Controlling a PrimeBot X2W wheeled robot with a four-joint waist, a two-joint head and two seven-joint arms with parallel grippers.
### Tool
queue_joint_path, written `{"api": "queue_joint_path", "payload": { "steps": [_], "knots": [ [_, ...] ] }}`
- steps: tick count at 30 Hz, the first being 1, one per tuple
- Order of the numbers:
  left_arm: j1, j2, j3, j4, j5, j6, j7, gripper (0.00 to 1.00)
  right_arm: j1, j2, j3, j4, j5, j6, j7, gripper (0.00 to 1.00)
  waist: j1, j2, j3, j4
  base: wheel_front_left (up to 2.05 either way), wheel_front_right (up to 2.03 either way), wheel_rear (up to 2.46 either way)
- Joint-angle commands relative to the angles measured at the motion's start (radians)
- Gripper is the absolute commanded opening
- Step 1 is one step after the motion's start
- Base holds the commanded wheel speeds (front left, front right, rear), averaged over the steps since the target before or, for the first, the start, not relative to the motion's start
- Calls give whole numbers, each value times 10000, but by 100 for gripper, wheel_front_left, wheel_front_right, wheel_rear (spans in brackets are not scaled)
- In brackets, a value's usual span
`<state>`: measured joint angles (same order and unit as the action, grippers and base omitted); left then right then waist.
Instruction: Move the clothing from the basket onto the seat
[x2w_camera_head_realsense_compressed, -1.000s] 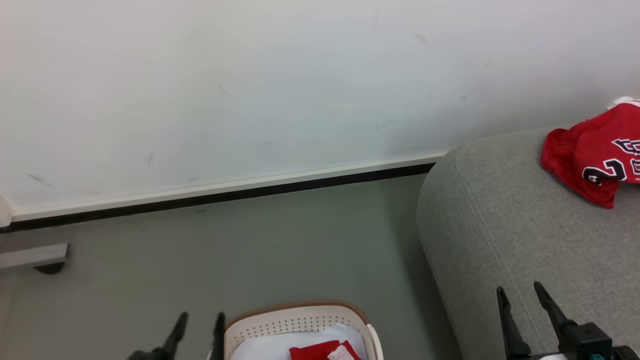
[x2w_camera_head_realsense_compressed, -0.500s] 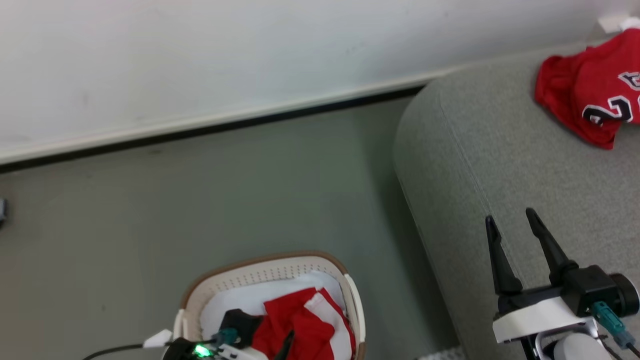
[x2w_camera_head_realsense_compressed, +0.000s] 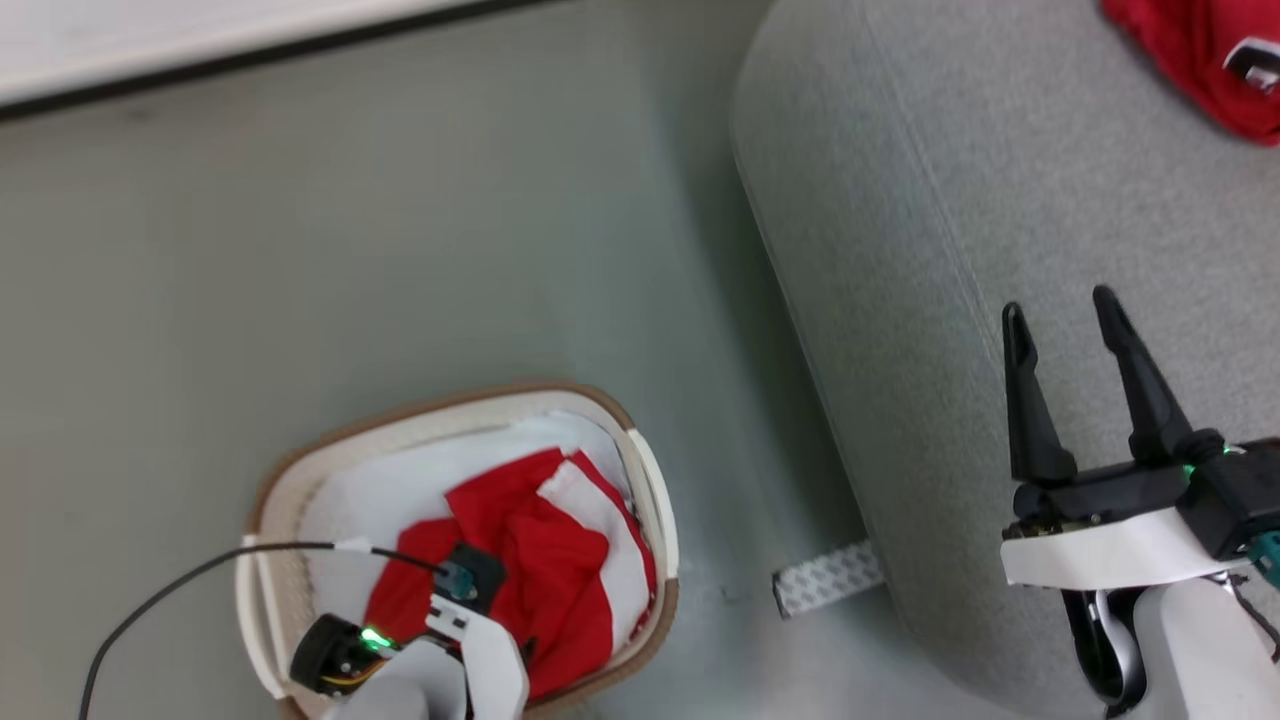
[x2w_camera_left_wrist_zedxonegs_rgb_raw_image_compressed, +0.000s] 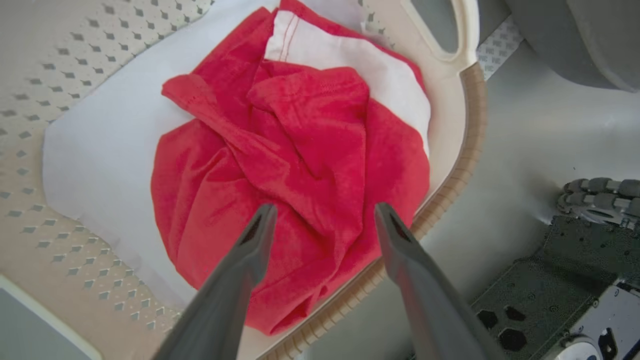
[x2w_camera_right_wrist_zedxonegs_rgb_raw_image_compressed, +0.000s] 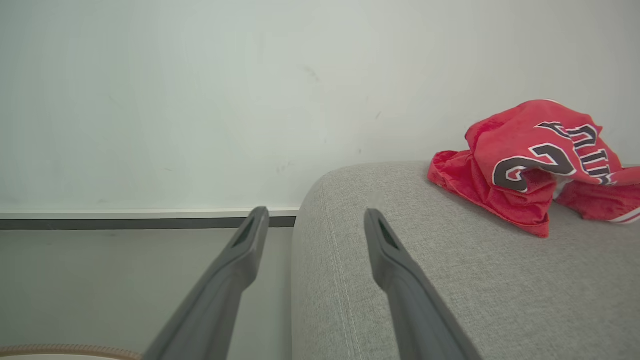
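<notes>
The cream basket (x2w_camera_head_realsense_compressed: 440, 405) with a brown rim stands on the floor at lower left. Crumpled red clothing (x2w_camera_head_realsense_compressed: 545, 545) with a white panel lies in it on a white sheet. My left gripper (x2w_camera_left_wrist_zedxonegs_rgb_raw_image_compressed: 324, 212) hangs open just above that red clothing (x2w_camera_left_wrist_zedxonegs_rgb_raw_image_compressed: 300, 150), fingers astride its near folds, nothing held. The basket's perforated wall (x2w_camera_left_wrist_zedxonegs_rgb_raw_image_compressed: 60, 60) curves around it. The grey seat (x2w_camera_head_realsense_compressed: 900, 200) fills the right side. A red jersey (x2w_camera_right_wrist_zedxonegs_rgb_raw_image_compressed: 525, 160) with black numerals lies on its far part (x2w_camera_head_realsense_compressed: 1200, 60). My right gripper (x2w_camera_head_realsense_compressed: 1060, 305) is open and empty over the seat's left edge (x2w_camera_right_wrist_zedxonegs_rgb_raw_image_compressed: 316, 213).
Grey floor (x2w_camera_head_realsense_compressed: 400, 200) separates the basket from the seat. A wall with a dark skirting line (x2w_camera_head_realsense_compressed: 200, 70) runs along the back. A patterned strip (x2w_camera_head_realsense_compressed: 828, 578) lies on the floor at the seat's foot. A black cable (x2w_camera_head_realsense_compressed: 170, 580) trails off my left wrist.
The head camera has tilted down, so the basket shows in full. My left arm has come over the basket, above the red clothing. Both grippers stay open.
</notes>
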<state>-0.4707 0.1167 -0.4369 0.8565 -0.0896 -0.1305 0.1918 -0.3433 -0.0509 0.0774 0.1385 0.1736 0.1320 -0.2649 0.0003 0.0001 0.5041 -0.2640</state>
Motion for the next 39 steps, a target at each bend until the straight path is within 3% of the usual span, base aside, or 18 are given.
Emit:
{"api": "queue_joint_path", "payload": {
  "steps": [1,19,20,21,22,29,39],
  "knots": [
    [-237,72,-54,251,-144,17,109,100,-184,5,-3,-103,66,-26,9,100,-3,-1,665,-335,0,0,0],
    [-2372,196,-53,2292,-271,327,-191,100,-843,3,-116,-875,191,-26,9,100,-3,-1,2983,-791,0,0,0],
    [-2469,182,-70,2368,-239,324,-261,93,-855,3,-152,-891,169,-26,9,100,-3,-1,3030,-785,0,0,0],
    [-2516,153,-94,2454,-246,308,-333,32,-857,5,-185,-891,157,-26,9,100,-3,-1,3047,-770,0,0,0],
    [-2569,103,-91,2522,-300,282,-440,0,-850,3,-231,-884,143,-26,9,100,-3,-1,3045,-741,0,0,0],
    [-2664,-206,102,2870,-890,175,-1334,0,-735,3,-353,-625,-15,-26,9,100,-3,-1,2215,-352,0,0,0],
    [-2058,-595,331,2693,-1910,57,-2815,0,-122,-4,-384,50,-355,-26,9,100,-3,-1,-521,551,0,0,0]
  ]
}}
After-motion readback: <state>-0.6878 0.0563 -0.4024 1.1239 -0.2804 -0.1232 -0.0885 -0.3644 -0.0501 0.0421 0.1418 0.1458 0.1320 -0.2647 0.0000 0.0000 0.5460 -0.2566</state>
